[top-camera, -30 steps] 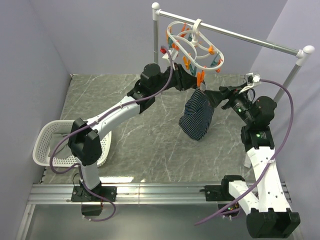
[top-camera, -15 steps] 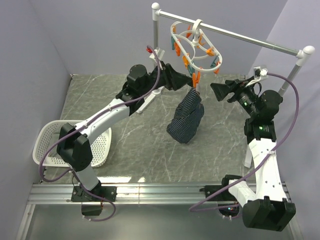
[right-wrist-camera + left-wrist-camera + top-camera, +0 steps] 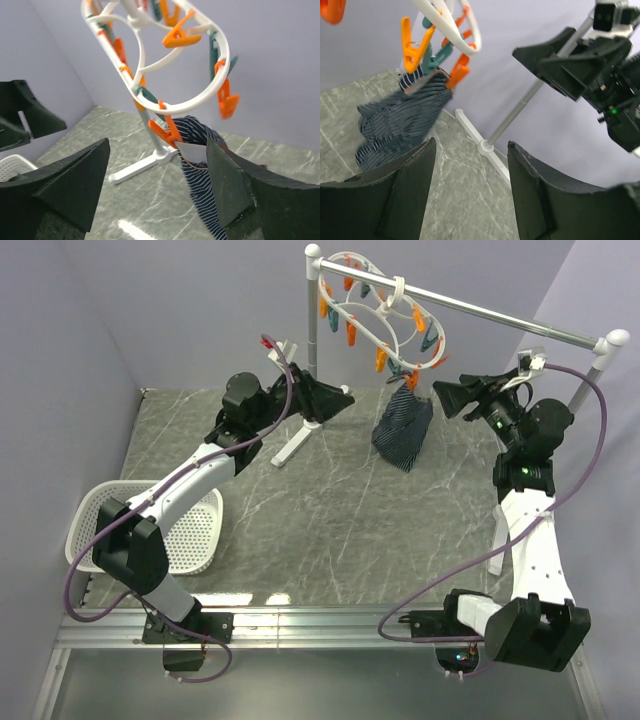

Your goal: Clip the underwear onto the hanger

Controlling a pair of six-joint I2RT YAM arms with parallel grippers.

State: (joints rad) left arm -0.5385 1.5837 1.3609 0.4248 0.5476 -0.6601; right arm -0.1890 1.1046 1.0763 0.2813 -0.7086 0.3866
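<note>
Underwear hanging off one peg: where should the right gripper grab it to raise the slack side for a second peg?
Probably the drooping top hem of the underwear, just beside the orange peg on the hanger. Come in level from the side of the right gripper: the cloth hangs as a limp bunch, and that hem faces its open jaws.

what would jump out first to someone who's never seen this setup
First the dark striped underwear, dangling from an orange peg on the white oval hanger, which hooks over the grey rail at the back. Next, the left gripper and right gripper on either side of it, both open, neither touching the fabric.
</note>
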